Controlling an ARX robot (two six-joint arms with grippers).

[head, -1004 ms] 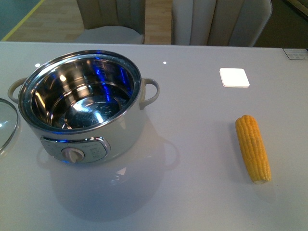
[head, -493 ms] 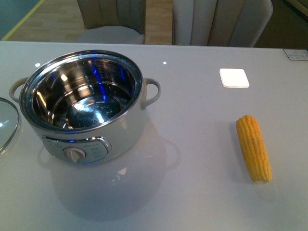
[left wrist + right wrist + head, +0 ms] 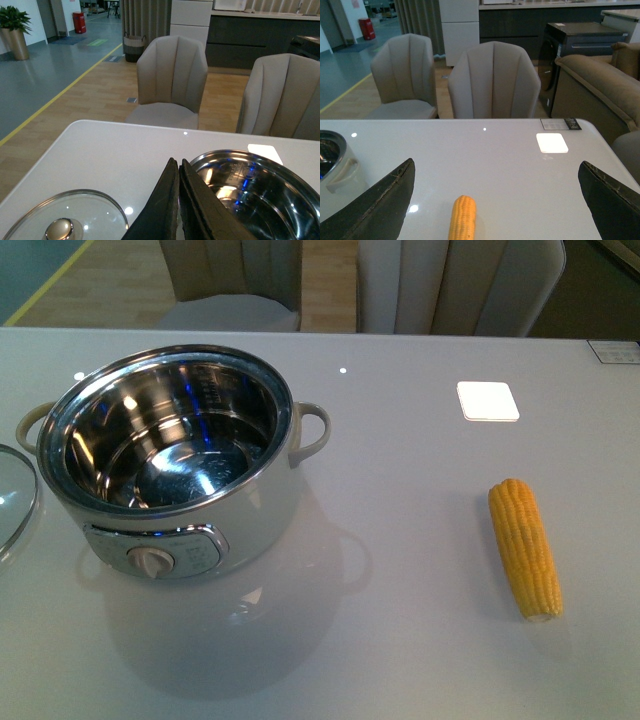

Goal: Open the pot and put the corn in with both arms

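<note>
Looking down on the pot (image 3: 255, 505), uncovered at the left of the white table (image 3: 400, 540), with the glass lid (image 3: 12, 495) lying just beside it and the corn (image 3: 525, 548) lying well apart on the right. Judging the lid step done and the pickup next.

Holding the right gripper (image 3: 496, 165) spread wide above the table, with the corn lying ahead between its two fingers. Keeping the left gripper (image 3: 177, 165) pressed together, grasping nothing, between lid and pot rim.

Calling, probably, for lowering the right claw straight over the middle of the corn and closing across its width rather than along it, guarding against rolling on the smooth top. Then carrying it clear over the steel rim before releasing.

Getting neither arm from the front camera, only the full spacing of pot and corn. Getting from the left wrist camera the lid's knob (image 3: 59, 229) and the closed fingers. Getting from the right wrist camera the open jaws, the corn end-on, and just a sliver of pot wall and handle.
</note>
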